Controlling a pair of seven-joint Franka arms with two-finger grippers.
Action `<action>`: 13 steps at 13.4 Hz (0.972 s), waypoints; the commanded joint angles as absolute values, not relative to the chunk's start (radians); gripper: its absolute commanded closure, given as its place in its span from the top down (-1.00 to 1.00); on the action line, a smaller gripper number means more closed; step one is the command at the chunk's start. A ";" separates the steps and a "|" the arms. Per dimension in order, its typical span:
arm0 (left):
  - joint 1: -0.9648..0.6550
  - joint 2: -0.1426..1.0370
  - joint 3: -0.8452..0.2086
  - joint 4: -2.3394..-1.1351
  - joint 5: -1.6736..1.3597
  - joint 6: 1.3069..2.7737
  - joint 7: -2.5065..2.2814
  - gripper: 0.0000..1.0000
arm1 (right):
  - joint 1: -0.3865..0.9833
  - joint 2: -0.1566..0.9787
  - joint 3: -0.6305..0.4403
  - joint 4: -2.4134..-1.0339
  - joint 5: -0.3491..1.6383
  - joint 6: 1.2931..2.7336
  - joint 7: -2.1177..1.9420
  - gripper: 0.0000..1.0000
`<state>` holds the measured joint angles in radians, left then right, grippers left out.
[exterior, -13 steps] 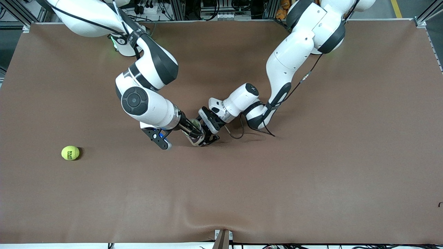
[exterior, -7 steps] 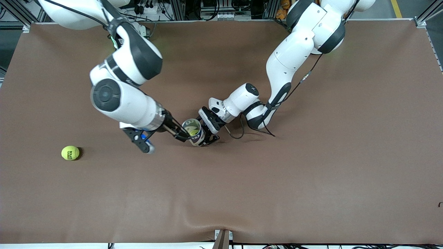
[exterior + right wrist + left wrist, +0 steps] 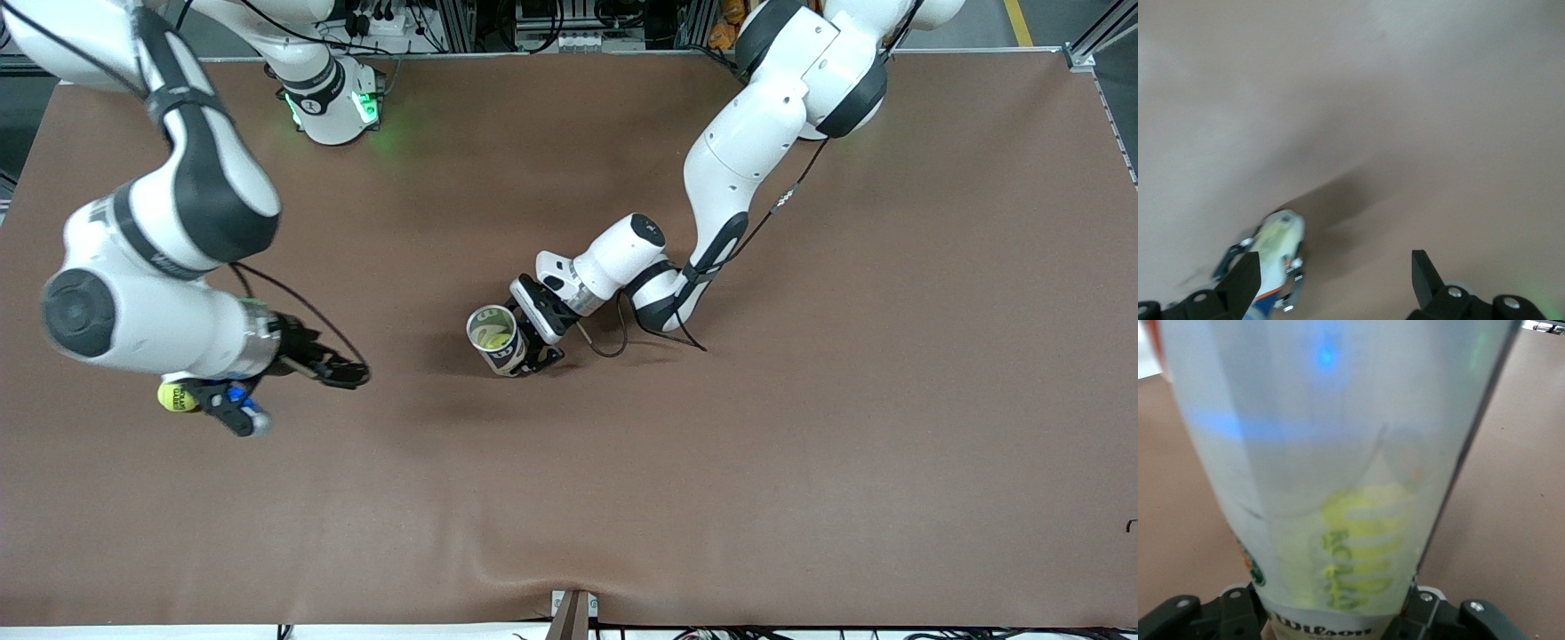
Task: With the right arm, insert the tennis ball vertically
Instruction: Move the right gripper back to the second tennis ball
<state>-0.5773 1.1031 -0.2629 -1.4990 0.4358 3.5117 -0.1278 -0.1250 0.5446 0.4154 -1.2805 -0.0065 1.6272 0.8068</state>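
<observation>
The clear tennis-ball can (image 3: 1338,453) is showing the word "Wilson" on its base band in the left wrist view, with an orange and green mark just above it; a yellow-green ball (image 3: 1361,547) inside is showing dark lettering through the plastic that cannot be read for sure. In the front view the can (image 3: 495,340) is standing upright near the middle of the brown table (image 3: 800,444), its open mouth showing the yellow ball in it. The left gripper (image 3: 532,348) is clenching the can low on its wall, its two black fingers (image 3: 1178,617) pressing either side of the base.

A second tennis ball (image 3: 174,397), yellow-green with small dark print too fine to read, is lying on the table toward the right arm's end, well apart from the can. It is partly hidden under the right arm's wrist. The right arm (image 3: 151,267), white with black joint bands and a looping black cable, is hanging over that end of the table. The right gripper (image 3: 351,373) is standing over bare table between ball and can, its jaws spread wide and holding nothing. In the right wrist view its dark fingertips (image 3: 1423,273) are framing the can (image 3: 1276,257) farther off.
</observation>
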 commanded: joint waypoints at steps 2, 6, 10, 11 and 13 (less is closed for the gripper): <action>-0.591 1.111 -0.252 -1.485 0.423 3.537 -0.129 0.44 | -0.133 0.525 0.309 -1.325 -0.021 1.594 0.623 1.00; -0.591 1.111 -0.252 -1.485 0.423 3.537 -0.129 0.44 | -0.133 0.520 0.171 -1.383 -0.023 1.604 0.389 1.00; -0.591 1.111 -0.252 -1.485 0.422 3.537 -0.129 0.44 | -0.138 0.517 0.065 -1.461 -0.023 1.667 0.218 1.00; -0.591 1.111 -0.252 -1.485 0.423 3.537 -0.129 0.44 | -0.138 0.514 0.039 -1.485 -0.023 1.695 0.168 1.00; -0.591 1.109 -0.252 -1.485 0.422 3.537 -0.129 0.44 | -0.143 0.517 -0.003 -1.515 -0.023 1.741 0.095 1.00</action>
<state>-0.5774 1.1031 -0.2615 -1.4989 0.4358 3.5124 -0.1278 -0.1352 0.5463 0.0217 -1.4533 -0.0080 1.6965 0.1604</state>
